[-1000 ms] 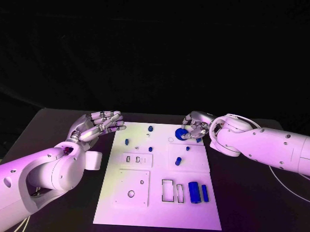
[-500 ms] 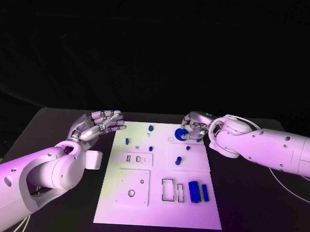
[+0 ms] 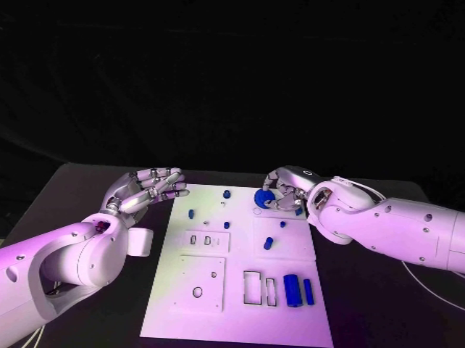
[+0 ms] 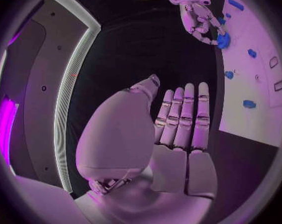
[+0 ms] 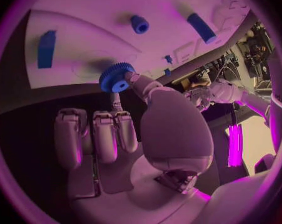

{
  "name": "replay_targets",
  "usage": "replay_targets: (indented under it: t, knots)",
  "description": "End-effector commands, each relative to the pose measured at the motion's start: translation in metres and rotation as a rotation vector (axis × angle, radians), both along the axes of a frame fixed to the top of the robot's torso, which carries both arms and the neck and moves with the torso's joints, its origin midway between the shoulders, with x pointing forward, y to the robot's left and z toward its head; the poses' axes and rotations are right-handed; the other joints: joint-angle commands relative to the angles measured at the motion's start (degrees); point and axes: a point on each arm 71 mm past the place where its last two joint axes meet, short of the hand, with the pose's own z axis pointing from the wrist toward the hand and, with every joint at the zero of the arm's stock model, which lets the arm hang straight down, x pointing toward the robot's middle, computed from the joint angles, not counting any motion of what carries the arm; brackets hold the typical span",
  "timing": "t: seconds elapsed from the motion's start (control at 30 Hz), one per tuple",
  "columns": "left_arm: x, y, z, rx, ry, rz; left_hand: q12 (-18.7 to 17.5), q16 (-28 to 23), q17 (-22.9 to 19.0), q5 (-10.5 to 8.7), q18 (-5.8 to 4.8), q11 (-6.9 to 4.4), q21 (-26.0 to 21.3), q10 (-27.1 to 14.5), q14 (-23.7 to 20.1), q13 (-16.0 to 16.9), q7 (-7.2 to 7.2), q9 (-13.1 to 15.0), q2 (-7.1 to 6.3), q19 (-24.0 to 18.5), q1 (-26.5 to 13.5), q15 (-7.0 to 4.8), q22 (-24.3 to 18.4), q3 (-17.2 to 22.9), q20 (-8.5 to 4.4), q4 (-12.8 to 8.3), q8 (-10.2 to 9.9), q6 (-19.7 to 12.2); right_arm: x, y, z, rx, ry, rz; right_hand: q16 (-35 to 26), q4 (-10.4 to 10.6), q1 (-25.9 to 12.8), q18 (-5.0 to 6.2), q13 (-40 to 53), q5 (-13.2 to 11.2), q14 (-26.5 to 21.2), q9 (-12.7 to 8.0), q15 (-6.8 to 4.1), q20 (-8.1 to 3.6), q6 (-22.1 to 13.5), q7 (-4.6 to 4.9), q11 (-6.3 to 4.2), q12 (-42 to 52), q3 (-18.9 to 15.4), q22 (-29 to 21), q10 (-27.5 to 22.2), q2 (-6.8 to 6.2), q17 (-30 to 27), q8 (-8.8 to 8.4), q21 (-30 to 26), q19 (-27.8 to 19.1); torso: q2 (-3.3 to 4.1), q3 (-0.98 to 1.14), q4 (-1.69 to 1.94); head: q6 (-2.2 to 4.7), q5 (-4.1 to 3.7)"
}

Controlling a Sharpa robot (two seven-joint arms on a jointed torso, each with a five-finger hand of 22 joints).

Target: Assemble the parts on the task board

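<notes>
Right hand: silver many-fingered right hand (image 3: 282, 190) is pinching a small blue toothed gear wheel (image 3: 263, 196) between thumb and a fingertip (image 5: 133, 78), the other fingers lying curled below.
Gear: blue wheel is hanging just above the far right part of the flat white task board (image 3: 180, 301), over a faint round outline, as the right wrist view is showing.
Left hand: silver left hand (image 3: 149, 188) is hovering beside the board's far left edge, fingers loosely bent and close together, holding nothing.
Board: white plate is lying on the black table (image 3: 76, 185), carrying small blue pegs (image 3: 225, 193) at the far end and two long blue blocks (image 3: 292, 289) near the rectangular slots at the near right.
</notes>
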Motion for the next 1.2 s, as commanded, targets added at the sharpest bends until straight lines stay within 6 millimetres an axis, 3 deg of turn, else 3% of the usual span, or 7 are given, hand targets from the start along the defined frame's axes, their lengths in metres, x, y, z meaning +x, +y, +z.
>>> replay_targets:
  t: [0.03, 0.27, 0.53, 0.63, 0.9, 1.2]
  knots:
    - [0.000, -0.003, 0.001, -0.012, -0.005, -0.020, -0.2, -0.4, 0.1, -0.23, 0.77, 0.13, -0.3, 0.1, 0.1, 0.0, 0.49, -0.1, -0.02, 0.4, -0.4, 0.30, -0.1, 0.3, 0.16, 0.1, -0.3, 0.0, -0.007, 0.015, 0.010, -0.001, -0.122, 0.065, 0.3, 0.6, -1.2, -1.11, 11.0, 0.7, 4.9, 0.9, -0.36, -0.43, 3.1, -2.38, -0.41, 0.1, 0.1, 7.5, 3.3, -0.44, 10.3, 0.69, 0.4, 1.0, -0.02, -0.04, 0.01, 0.27, 0.08]
    - [0.000, -0.004, 0.001, -0.013, -0.005, -0.023, -0.2, -0.4, 0.1, -0.23, 0.77, 0.13, -0.3, 0.1, 0.1, 0.0, 0.49, -0.1, -0.02, 0.4, -0.4, 0.30, -0.1, 0.3, 0.16, 0.1, -0.3, 0.0, -0.015, 0.050, 0.016, 0.002, -0.159, 0.124, 0.3, 0.9, -1.8, -1.14, 11.0, 0.8, 4.9, 0.8, -0.36, -0.45, 3.1, -2.34, -0.38, 0.1, 0.3, 7.7, 3.3, -0.75, 10.3, 0.30, 0.5, 1.1, 0.01, -0.07, 0.07, 0.36, 0.17]
    - [-0.001, -0.006, 0.001, -0.015, -0.004, -0.027, -0.2, -0.4, 0.1, -0.23, 0.77, 0.13, -0.3, 0.1, 0.1, 0.0, 0.49, -0.1, -0.02, 0.4, -0.4, 0.30, -0.1, 0.3, 0.16, 0.1, -0.3, 0.0, -0.008, 0.079, 0.014, -0.008, -0.174, 0.137, 0.3, 1.0, -1.9, -1.14, 10.9, 0.6, 4.9, 0.7, -0.35, -0.45, 3.1, -2.35, -0.38, 0.0, 0.3, 7.6, 3.2, -0.77, 10.1, 0.20, 0.5, 1.0, 0.07, -0.16, 0.27, 0.19, 0.27]
    - [-0.001, -0.006, 0.002, -0.016, -0.005, -0.029, -0.2, -0.4, 0.1, -0.23, 0.77, 0.13, -0.3, 0.1, 0.1, 0.0, 0.49, -0.1, -0.02, 0.4, -0.4, 0.30, -0.1, 0.3, 0.16, 0.1, -0.3, 0.0, -0.005, 0.087, 0.011, -0.015, -0.169, 0.143, 0.3, 1.1, -2.0, -1.14, 10.9, 0.6, 4.9, 0.7, -0.35, -0.45, 3.1, -2.35, -0.38, 0.0, 0.4, 7.6, 3.2, -0.77, 10.2, 0.17, 0.5, 1.0, 0.15, -0.08, 0.19, 0.13, 0.47]
    - [-0.001, -0.007, 0.002, -0.017, -0.005, -0.031, -0.2, -0.4, 0.1, -0.23, 0.77, 0.13, -0.3, 0.1, 0.1, 0.0, 0.49, -0.1, -0.02, 0.4, -0.4, 0.30, -0.1, 0.3, 0.16, 0.1, -0.3, 0.0, -0.004, 0.099, 0.001, -0.028, -0.142, 0.156, 0.3, 1.1, -2.1, -1.13, 10.9, 0.2, 4.9, 0.7, -0.34, -0.45, 3.1, -2.31, -0.35, 0.0, 0.6, 7.6, 3.2, -0.81, 10.2, -0.10, 0.4, 1.0, 0.16, -0.08, 0.25, -0.21, 0.54]
    - [-0.001, -0.007, 0.002, -0.017, -0.005, -0.031, -0.2, -0.4, 0.1, -0.23, 0.77, 0.13, -0.3, 0.1, 0.1, 0.0, 0.49, -0.1, -0.02, 0.4, -0.4, 0.30, -0.1, 0.3, 0.16, 0.1, -0.3, 0.0, 0.001, 0.100, -0.005, -0.053, -0.119, 0.143, 0.3, 1.2, -2.3, -1.09, 10.7, -0.3, 4.9, 0.6, -0.30, -0.43, 3.0, -2.23, -0.30, -0.2, 0.7, 7.5, 3.1, -0.97, 10.0, -0.39, 0.3, 0.9, 0.11, 0.00, 0.06, -0.39, 0.66]
